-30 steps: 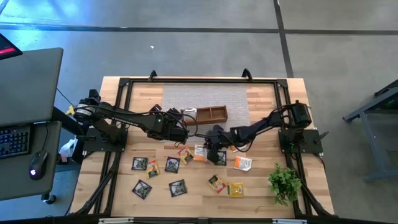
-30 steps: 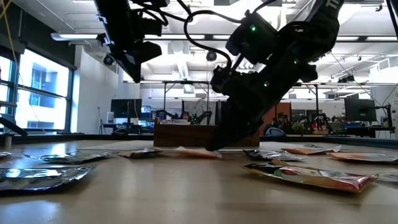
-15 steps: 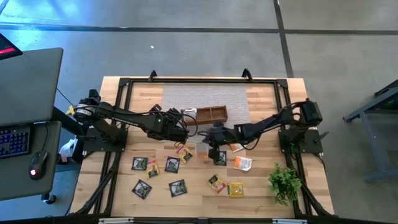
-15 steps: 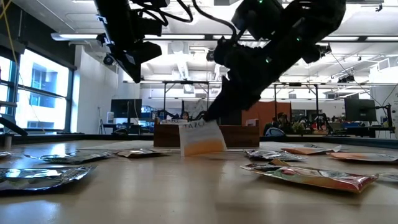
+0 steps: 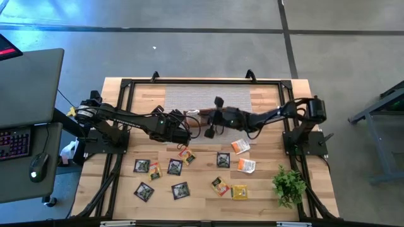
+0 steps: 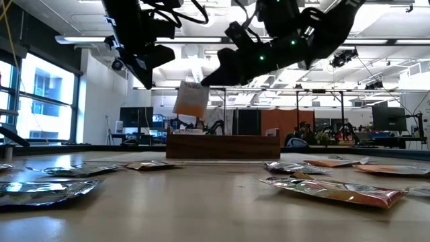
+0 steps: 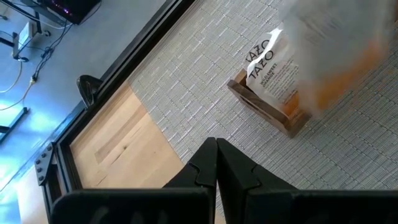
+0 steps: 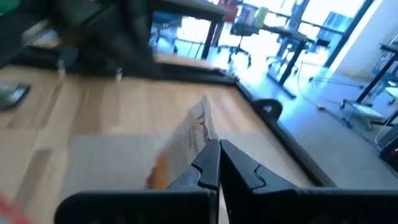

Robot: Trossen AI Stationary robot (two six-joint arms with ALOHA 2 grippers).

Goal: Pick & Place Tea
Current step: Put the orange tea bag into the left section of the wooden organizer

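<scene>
R gripper (image 5: 210, 123) over the wooden tray (image 5: 218, 114) at mid-table, jaws clenched on a white-and-orange tea sachet (image 6: 191, 99). Sachet hangs in the air, clear of the table, above the tray's L end in low view. L wrist view shows same sachet hanging in front of the tray corner, over the grey mat (image 5: 183, 99).

L gripper (image 5: 187, 133) just beside the tray's L end, raised off the table, jaws clenched, nothing between them.

Remaining sachets lie flat on the wood table (image 5: 265, 189) near its front half: dark ones (image 5: 175, 166) in a loose group toward the L, one dark (image 5: 222, 159) at centre, orange-white pair (image 5: 242, 156) R of centre, yellow one (image 5: 240, 192) near the front. Small green plant (image 5: 289, 185) at front R corner.
</scene>
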